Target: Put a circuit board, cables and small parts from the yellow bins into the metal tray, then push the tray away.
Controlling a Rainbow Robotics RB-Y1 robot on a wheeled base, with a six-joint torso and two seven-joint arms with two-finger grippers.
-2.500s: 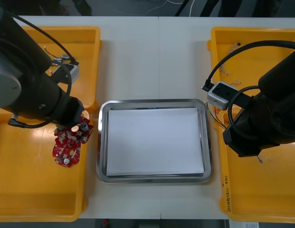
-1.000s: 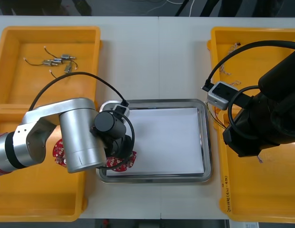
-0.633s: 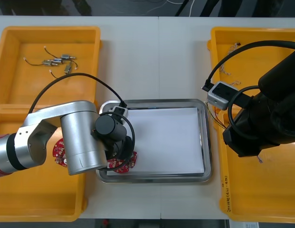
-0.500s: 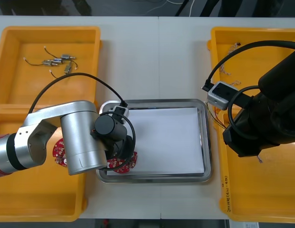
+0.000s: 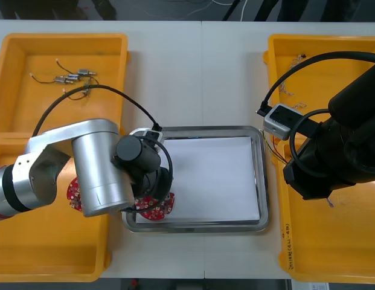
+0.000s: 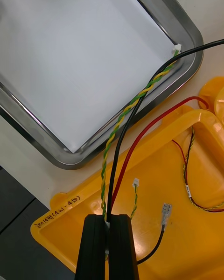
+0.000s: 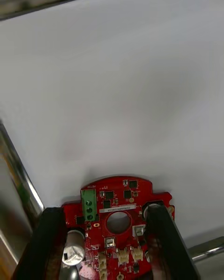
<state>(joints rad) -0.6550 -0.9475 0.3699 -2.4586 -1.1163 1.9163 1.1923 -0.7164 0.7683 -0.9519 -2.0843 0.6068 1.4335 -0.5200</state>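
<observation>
The left gripper (image 7: 106, 211) pinches a round red circuit board (image 7: 114, 197) by its sides, one black finger against each edge. The board sits low over the white inside of the tray (image 5: 193, 129), at the tray's near left corner, close to the left rim. Whether it already rests on the white surface I cannot tell. From above, the left arm (image 5: 96, 175) reaches across the tray's left rim from the near left bin (image 5: 54, 266) and covers most of the board. A second board (image 5: 72, 192) lies in that bin near its right wall, half under the arm. In the far left bin (image 5: 60, 37), a few small metal parts (image 5: 69, 78) with thin wires lie around the middle.

The right gripper (image 6: 108, 217) is pressed together on a bunch of cables (image 6: 122, 137): a twisted green and yellow pair, a black one and a red one, all rising from between its fingers. It hangs over the near right bin (image 6: 186, 256), close to that bin's left wall. Seen from the wrist, the held cables cross that wall and the tray's right rim, with a white plug at the rim near the far right corner. Some loose cables (image 6: 186, 182) lie on the bin's floor.
</observation>
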